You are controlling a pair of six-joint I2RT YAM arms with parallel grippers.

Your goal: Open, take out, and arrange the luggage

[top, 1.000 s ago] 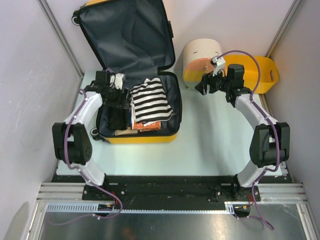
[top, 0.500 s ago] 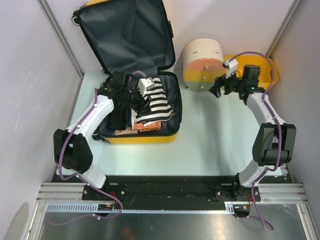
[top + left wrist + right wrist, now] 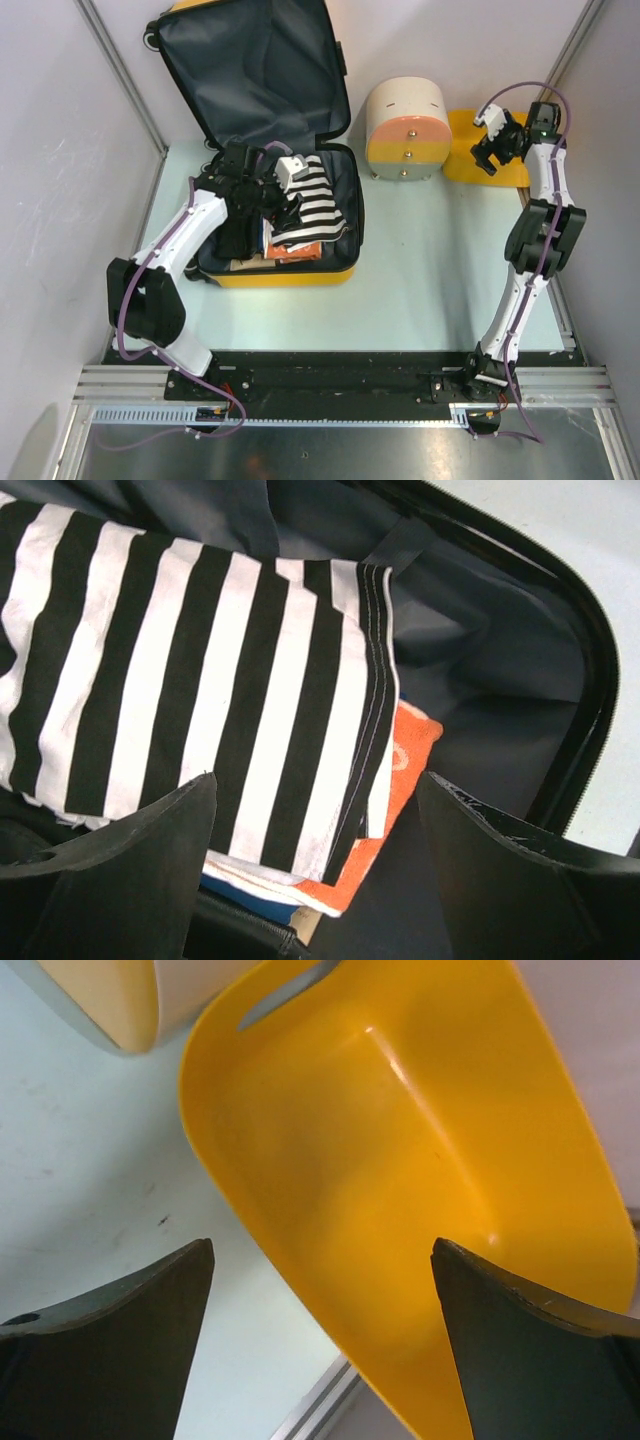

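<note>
Yellow luggage (image 3: 285, 278) open beneath left pincer (image 3: 312, 805); right pincer (image 3: 322, 1255) well apart

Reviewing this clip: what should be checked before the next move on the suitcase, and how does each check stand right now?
1. Luggage lid open: ok, it is swung back toward the far wall.
2. Left pincer open: ok, jaws wide above the striped garment.
3. Left pincer touching the garment: cannot tell.
4. Right pincer open and empty: ok, above the yellow basket.
5. Basket free to receive things: ok in the part the right wrist view shows.
6. Luggage emptied: not ok, the striped garment and an orange item lie inside.
</note>
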